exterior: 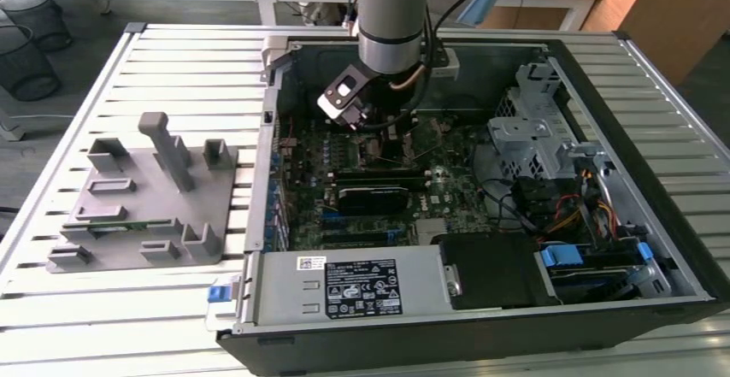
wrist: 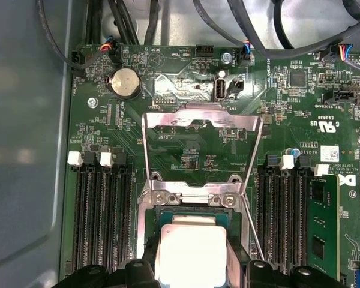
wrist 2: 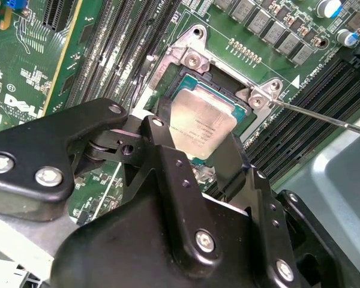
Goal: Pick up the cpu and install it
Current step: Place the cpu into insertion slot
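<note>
At open socket (wrist: 187,215) — cpu (wrist 2: 201,126) pinched between jaws, faint print on top

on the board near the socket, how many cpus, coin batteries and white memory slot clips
cpu: 1
coin battery: 1
white slot clips: 4
total: 6

We see an open computer case (exterior: 638,95) lying on a slatted tabletop (exterior: 171,61). The arm (exterior: 394,18) comes down into the case's far half, its end effector (exterior: 377,125) low over the green motherboard (exterior: 445,185). Inside the case, along its near wall, sits a silver power supply (exterior: 342,283). A black block (exterior: 371,196) lies near the case's middle. Outside the case, to the exterior view's left, a grey holder block (exterior: 149,197) rests on the tabletop.
</note>
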Robot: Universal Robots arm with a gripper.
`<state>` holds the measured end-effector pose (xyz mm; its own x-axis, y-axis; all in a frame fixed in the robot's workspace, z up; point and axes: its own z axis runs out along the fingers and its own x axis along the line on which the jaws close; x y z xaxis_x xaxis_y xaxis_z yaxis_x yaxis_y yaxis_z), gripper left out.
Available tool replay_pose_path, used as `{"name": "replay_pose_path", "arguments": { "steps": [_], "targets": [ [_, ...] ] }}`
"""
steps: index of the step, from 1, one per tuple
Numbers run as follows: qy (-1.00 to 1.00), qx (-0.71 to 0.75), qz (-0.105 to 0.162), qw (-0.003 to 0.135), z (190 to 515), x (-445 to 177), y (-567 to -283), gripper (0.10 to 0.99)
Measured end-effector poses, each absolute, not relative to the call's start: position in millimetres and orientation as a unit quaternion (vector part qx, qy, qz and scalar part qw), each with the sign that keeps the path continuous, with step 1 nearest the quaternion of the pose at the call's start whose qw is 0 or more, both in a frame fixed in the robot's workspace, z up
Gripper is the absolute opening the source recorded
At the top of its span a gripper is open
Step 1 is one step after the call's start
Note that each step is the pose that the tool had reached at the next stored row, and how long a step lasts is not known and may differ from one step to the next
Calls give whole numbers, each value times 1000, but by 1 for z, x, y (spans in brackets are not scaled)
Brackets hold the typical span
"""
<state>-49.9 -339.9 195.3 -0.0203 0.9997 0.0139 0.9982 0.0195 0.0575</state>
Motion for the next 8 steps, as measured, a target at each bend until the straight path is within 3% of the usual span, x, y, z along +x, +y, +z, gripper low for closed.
{"name": "replay_pose_path", "arguments": {
  "steps": [8],
  "targets": [
    [714, 700, 26, 15, 195, -50, -340, 529]
  ]
}}
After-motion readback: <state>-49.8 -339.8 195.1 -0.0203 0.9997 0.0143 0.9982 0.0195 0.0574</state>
